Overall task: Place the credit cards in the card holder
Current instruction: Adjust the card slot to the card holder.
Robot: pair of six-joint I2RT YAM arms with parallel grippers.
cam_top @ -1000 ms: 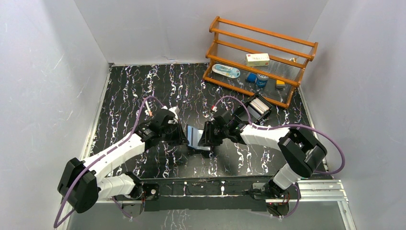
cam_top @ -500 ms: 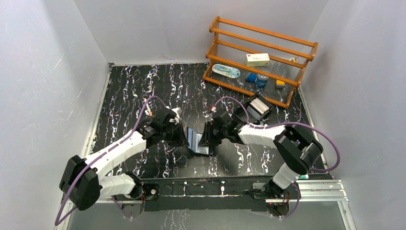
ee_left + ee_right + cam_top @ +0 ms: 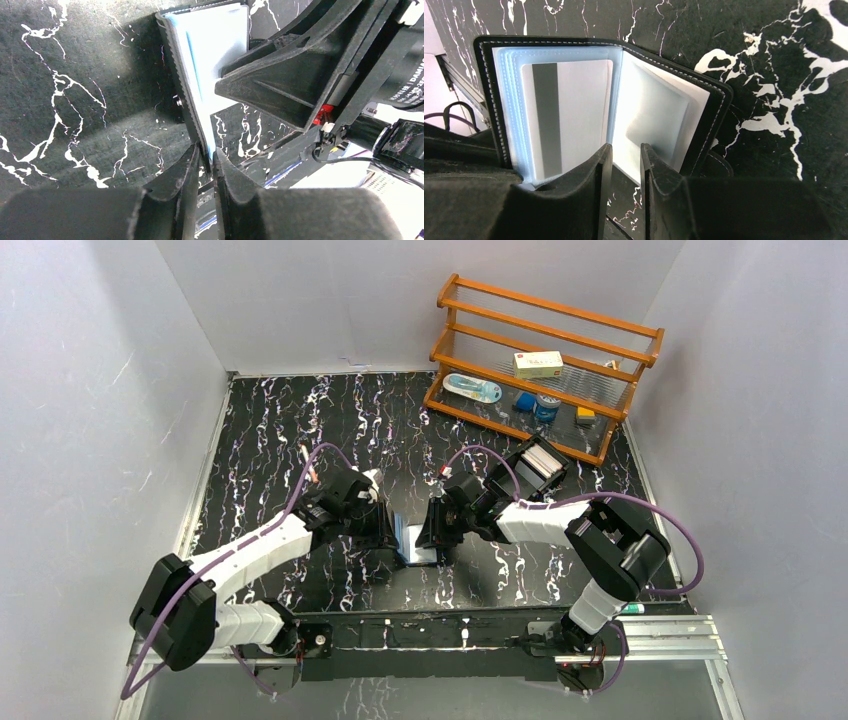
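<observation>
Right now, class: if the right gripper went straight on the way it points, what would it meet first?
Likely the holder's pale sleeve, right ahead of its fingers; depth is unclear.

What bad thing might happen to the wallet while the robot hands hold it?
The left gripper pinches only a thin edge of the card holder, so it may slip free and flop shut. The right gripper sits right at the clear pocket. A pull there might bend the pocket or drag out the striped card tucked inside.
</observation>
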